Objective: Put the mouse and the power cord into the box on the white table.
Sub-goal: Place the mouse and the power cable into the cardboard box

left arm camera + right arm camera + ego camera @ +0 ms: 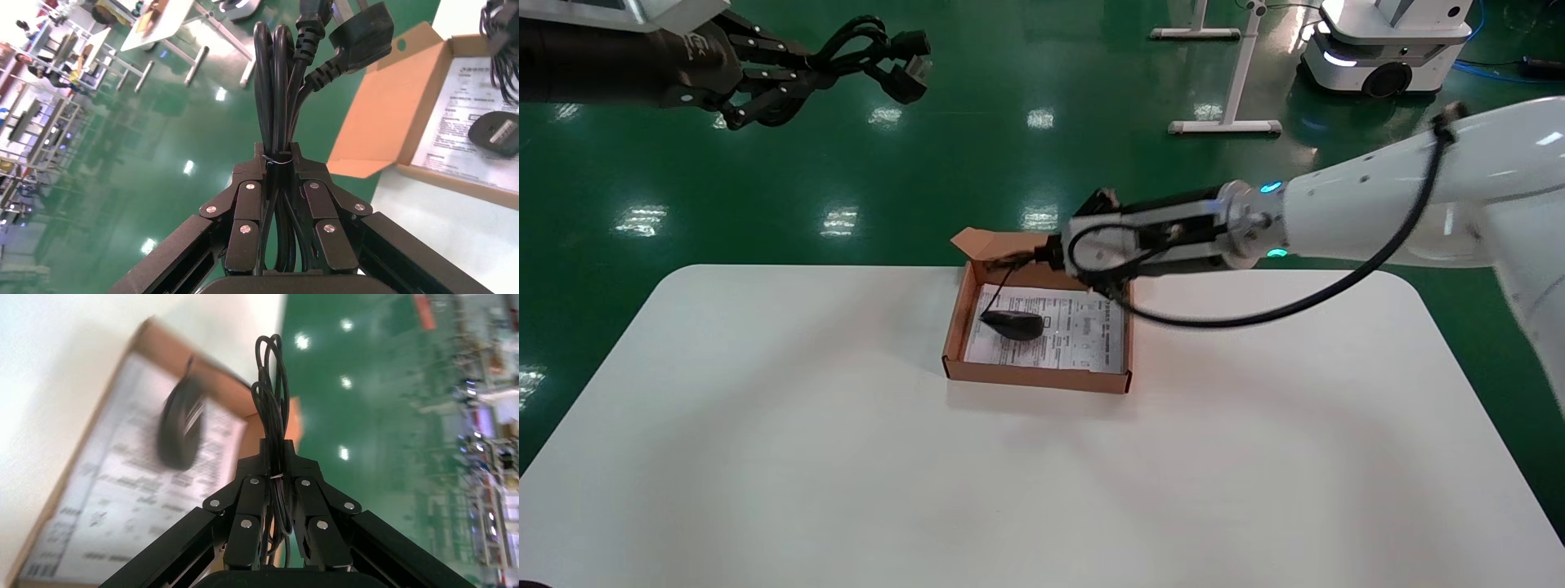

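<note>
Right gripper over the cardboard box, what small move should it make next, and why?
Probably lower the right gripper into the box, then let go. It is shut on the thin cable bundle of the small black oval mouse, which already lies on the printed sheet inside the brown cardboard box.

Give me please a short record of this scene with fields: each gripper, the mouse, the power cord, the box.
left gripper: shut on the power cord, raised over the green floor, beyond the table's far edge
right gripper: shut on the mouse's bundled thin cable, above the box's far edge
mouse: body in the box, on the printed sheet
box: open, flap up, on the white table
</note>
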Motion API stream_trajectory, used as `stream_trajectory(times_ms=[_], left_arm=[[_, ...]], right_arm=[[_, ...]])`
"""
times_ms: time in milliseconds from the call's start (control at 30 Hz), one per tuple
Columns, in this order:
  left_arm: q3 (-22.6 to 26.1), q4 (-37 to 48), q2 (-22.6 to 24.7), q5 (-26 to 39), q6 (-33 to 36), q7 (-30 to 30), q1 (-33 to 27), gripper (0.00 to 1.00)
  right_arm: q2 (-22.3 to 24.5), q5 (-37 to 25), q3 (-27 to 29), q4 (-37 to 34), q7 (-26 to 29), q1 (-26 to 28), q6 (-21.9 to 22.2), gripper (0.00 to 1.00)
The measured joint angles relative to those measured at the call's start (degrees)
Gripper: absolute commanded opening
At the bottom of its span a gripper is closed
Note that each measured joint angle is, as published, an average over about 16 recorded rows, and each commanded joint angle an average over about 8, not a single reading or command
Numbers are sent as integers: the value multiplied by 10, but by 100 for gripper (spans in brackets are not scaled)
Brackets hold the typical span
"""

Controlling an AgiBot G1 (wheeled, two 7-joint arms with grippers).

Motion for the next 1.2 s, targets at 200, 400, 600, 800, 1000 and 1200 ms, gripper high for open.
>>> stream_trajectory(times_ms=[200, 400, 600, 800, 1000, 1200], left_arm=[[5, 17, 5, 7, 8, 7, -6, 0], [10, 29, 10, 13, 17, 12, -13, 0], [14, 40, 16, 19, 25, 13, -13, 0], [24, 52, 26, 32, 34, 17, 1, 0], [32, 63, 47, 43, 39, 24, 25, 0], [35, 67, 86, 47, 32, 34, 51, 0]], right_arm=[[-17, -8, -23, 9, 0, -18, 21, 7], [-21, 2, -45, 26, 16, -35, 35, 31], [-21, 16, -69, 41, 32, -44, 44, 84], [-20, 32, -91, 49, 40, -46, 53, 100], [-16, 50, -107, 44, 45, -38, 60, 100], [2, 71, -106, 19, 42, -11, 61, 100]])
